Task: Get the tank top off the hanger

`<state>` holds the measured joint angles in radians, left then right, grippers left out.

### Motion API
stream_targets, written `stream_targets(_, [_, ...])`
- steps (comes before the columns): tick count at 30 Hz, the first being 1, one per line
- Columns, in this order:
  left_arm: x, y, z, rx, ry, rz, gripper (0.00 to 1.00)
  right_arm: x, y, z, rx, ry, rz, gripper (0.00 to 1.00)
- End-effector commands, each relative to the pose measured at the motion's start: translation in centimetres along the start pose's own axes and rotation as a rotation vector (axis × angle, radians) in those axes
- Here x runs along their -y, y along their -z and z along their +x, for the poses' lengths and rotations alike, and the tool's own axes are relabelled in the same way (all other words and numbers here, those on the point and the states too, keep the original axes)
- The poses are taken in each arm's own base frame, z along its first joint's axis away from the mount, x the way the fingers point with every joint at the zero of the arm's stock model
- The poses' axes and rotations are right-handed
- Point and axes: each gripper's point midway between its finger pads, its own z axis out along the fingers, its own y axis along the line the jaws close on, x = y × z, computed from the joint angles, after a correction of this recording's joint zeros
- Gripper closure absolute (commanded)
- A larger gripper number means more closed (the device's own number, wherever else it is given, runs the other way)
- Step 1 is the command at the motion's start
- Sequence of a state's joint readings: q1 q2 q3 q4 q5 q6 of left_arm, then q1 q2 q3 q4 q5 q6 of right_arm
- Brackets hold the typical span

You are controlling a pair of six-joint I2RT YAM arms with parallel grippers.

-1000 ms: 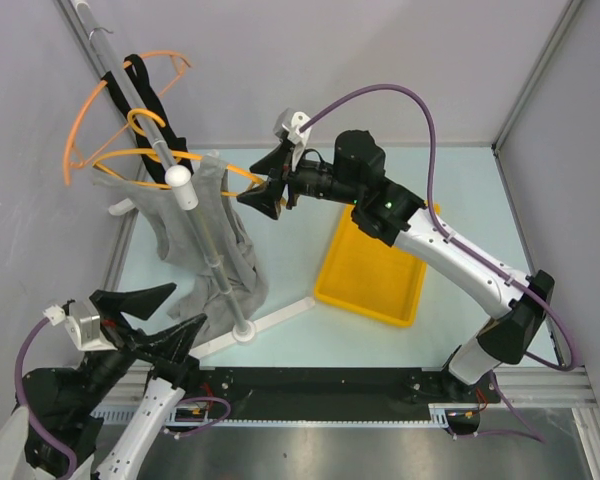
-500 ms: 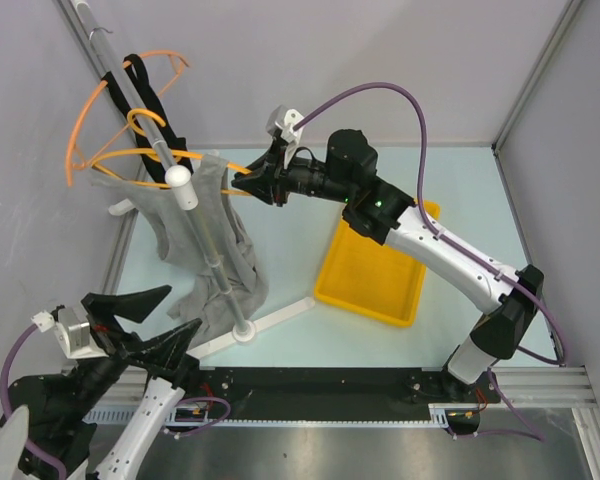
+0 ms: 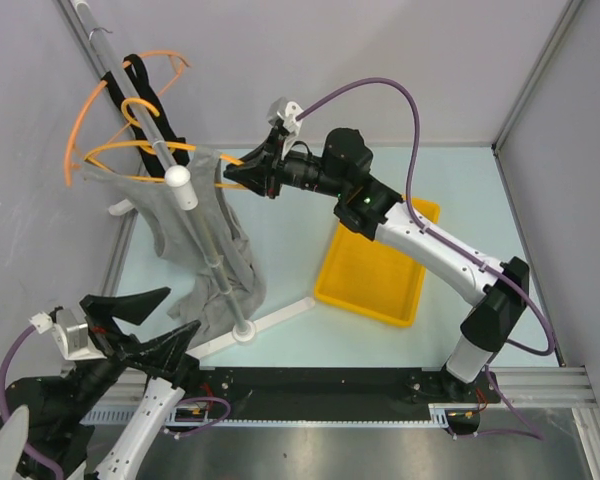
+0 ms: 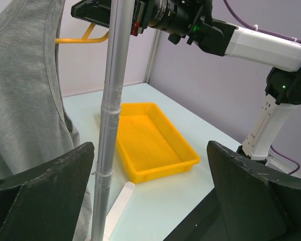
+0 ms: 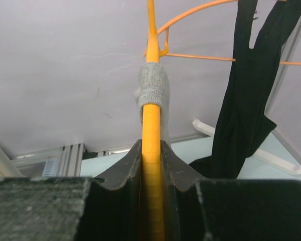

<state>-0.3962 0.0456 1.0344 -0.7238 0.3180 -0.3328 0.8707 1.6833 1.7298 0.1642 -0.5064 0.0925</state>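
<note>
A grey tank top hangs from an orange hanger on the rack's pole. My right gripper is shut on the hanger's right arm, just past the top's shoulder. In the right wrist view the orange bar runs between my shut fingers, with my gripper just below the grey strap wrapped round the bar. My left gripper is open and empty, low at the near left. In the left wrist view it faces the pole and the grey top.
A black garment hangs on a second orange hanger further back; it also shows in the right wrist view. The rack has a white ball end and a white base. A yellow tray lies right of the rack.
My right gripper has moved left and a little back, closing on the hanger's arm beside the tank top. My left arm has barely moved.
</note>
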Motion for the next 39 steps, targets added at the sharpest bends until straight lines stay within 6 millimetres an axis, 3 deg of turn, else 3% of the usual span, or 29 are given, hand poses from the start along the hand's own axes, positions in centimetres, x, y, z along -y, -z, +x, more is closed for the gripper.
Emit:
stream_targets(1, [0.0, 0.1, -0.8, 0.006, 0.022, -0.026, 0.01, -0.5, -0.4, -6.9, 0.221, 0.045, -0.064, 1.00])
stream_targets(2, [-0.1, 0.1, -0.8, 0.007, 0.027, -0.034, 0.00, 0.0, -1.1, -6.0, 0.207, 0.033, -0.072, 1.00])
stream_targets(3, [-0.3, 0.2, -0.9, 0.012, 0.037, -0.050, 0.01, -0.2, -1.3, -7.3, 0.230, 0.044, -0.083, 1.00])
stream_targets(5, [-0.5, 0.5, -1.1, 0.023, 0.045, -0.069, 0.01, -0.2, -2.4, -6.1, 0.207, 0.025, -0.122, 1.00])
stream_targets(7, [-1.7, 0.9, -1.5, 0.051, 0.060, -0.143, 0.01, -0.4, -3.1, -6.5, 0.219, 0.015, -0.139, 1.00])
stream_targets(9, [-4.7, 1.8, -1.6, 0.085, 0.115, -0.331, 0.02, 0.0, -3.9, -5.5, 0.206, -0.001, -0.149, 1.00])
stream_targets(13, [-10.1, 4.3, -1.0, 0.095, 0.179, -0.688, 0.07, 0.4, -4.8, -5.3, 0.220, -0.021, -0.145, 1.00])
stream_targets(16, [-12.0, 5.4, 0.0, 0.066, 0.206, -0.824, 0.08, 0.8, -5.9, -3.9, 0.180, -0.045, -0.162, 1.00])
stream_targets(17, [-12.1, 5.4, 0.2, 0.065, 0.212, -0.834, 0.08, 0.5, -6.0, -4.6, 0.192, -0.042, -0.174, 1.00])
stream_targets(19, [-12.3, 5.5, 0.3, 0.072, 0.223, -0.842, 0.08, 0.7, -6.6, -3.8, 0.185, -0.049, -0.184, 1.00])
stream_targets(24, [-12.2, 5.2, 1.0, 0.073, 0.255, -0.831, 0.08, 0.8, -6.9, -5.4, 0.228, -0.038, -0.184, 1.00])
stream_targets(25, [-12.3, 5.3, 1.0, 0.077, 0.257, -0.835, 0.09, 1.2, -7.3, -4.8, 0.217, -0.046, -0.180, 1.00])
stream_targets(28, [-13.0, 5.6, 1.5, 0.066, 0.249, -0.878, 0.12, 0.8, -7.7, -5.5, 0.219, -0.044, -0.194, 1.00])
stream_targets(32, [-13.9, 4.4, 2.2, -0.060, 0.136, -0.900, 0.14, 1.2, -8.4, -4.3, 0.198, -0.069, -0.196, 1.00])
stream_targets(39, [-14.4, 3.7, 3.3, -0.095, 0.179, -0.931, 0.12, 2.2, -9.2, -1.8, 0.153, -0.117, -0.192, 1.00])
